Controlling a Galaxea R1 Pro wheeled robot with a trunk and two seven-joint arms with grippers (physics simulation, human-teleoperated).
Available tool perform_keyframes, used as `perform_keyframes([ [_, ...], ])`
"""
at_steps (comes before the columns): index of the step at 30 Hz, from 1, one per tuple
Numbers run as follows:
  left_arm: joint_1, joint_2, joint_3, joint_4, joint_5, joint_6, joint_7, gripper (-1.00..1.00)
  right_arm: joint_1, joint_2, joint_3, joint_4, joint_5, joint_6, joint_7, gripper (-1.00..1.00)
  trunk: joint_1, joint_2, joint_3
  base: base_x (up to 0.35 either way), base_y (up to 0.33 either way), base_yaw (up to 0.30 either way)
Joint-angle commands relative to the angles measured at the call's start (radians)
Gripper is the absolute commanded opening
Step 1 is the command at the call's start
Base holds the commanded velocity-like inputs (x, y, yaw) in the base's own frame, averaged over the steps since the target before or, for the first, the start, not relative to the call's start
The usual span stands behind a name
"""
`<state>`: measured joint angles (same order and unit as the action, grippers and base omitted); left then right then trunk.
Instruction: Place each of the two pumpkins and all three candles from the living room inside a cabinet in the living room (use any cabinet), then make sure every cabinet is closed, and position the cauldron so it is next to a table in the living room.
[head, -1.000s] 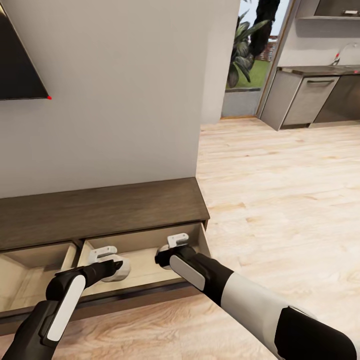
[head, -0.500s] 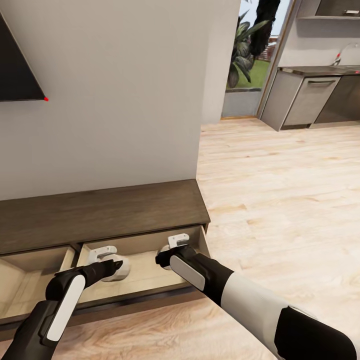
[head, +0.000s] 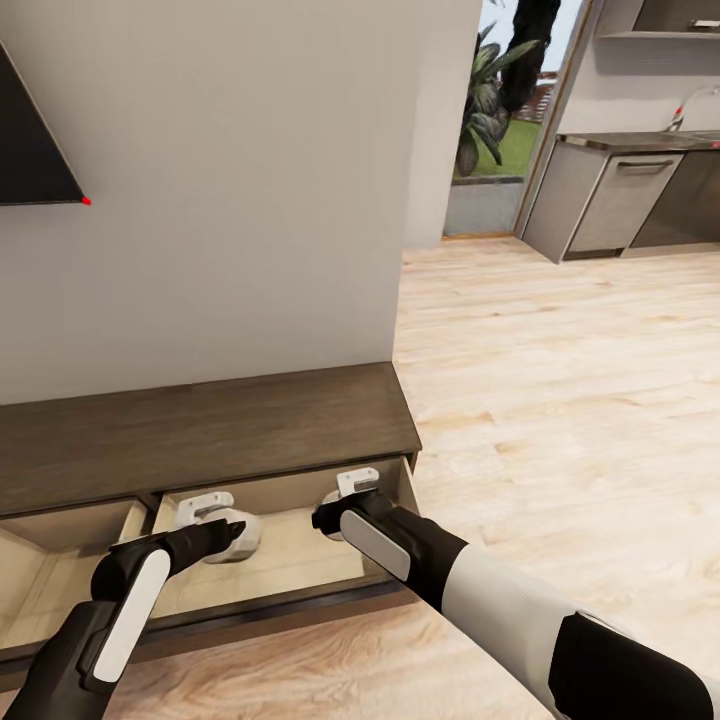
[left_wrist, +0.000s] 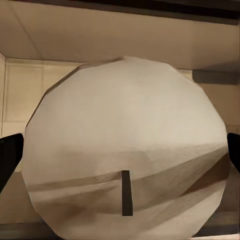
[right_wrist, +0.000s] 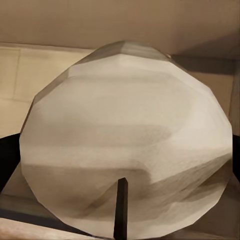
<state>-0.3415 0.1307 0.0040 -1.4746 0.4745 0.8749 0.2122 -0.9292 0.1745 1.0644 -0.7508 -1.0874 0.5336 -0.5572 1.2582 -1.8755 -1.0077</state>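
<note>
The long dark-brown cabinet (head: 200, 430) stands against the wall with two front compartments pulled open, showing pale wood inside (head: 300, 555). Both arms reach down into the right-hand open compartment. My left gripper (head: 215, 515) is shut on a beige-grey candle (head: 245, 538). In the left wrist view that candle (left_wrist: 125, 115), with its flat top and dark wick, sits between the dark fingertips (left_wrist: 9, 155). My right gripper (head: 350, 490) is shut on a second candle (head: 326, 497), seen close in the right wrist view (right_wrist: 125, 115). Pumpkins, cauldron and table are out of view.
A black wall-mounted TV (head: 30, 150) hangs above the cabinet's left part. Light plank floor (head: 560, 400) runs right toward grey kitchen units (head: 610, 200) and a glass door with a plant (head: 490, 90). The other open compartment (head: 50, 570) lies at the left.
The whole picture has slid slightly left and down, so the camera moved. Both grippers stay shut on their candles over the open compartment.
</note>
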Motion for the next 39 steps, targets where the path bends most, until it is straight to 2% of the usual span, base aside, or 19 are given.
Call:
perform_keyframes([
  [1,0.000,0.000,0.000,-0.001,0.008,0.003,0.008,-1.00,-0.001,0.000,0.003,-0.001,-0.008,0.000,-0.007,-1.00,0.000,0.000,-0.001,0.058,0.000,0.000],
  [10,0.000,0.000,-0.001,0.000,0.009,0.004,0.006,-1.00,-0.001,0.000,0.004,-0.002,-0.008,-0.003,-0.005,-1.00,0.000,0.000,-0.001,0.010,0.000,0.000],
  [39,0.000,0.000,-0.005,0.005,0.009,0.004,0.007,-1.00,-0.001,0.000,0.006,-0.011,-0.005,-0.006,0.004,-1.00,0.111,-0.203,-0.092,0.000,0.000,0.000],
])
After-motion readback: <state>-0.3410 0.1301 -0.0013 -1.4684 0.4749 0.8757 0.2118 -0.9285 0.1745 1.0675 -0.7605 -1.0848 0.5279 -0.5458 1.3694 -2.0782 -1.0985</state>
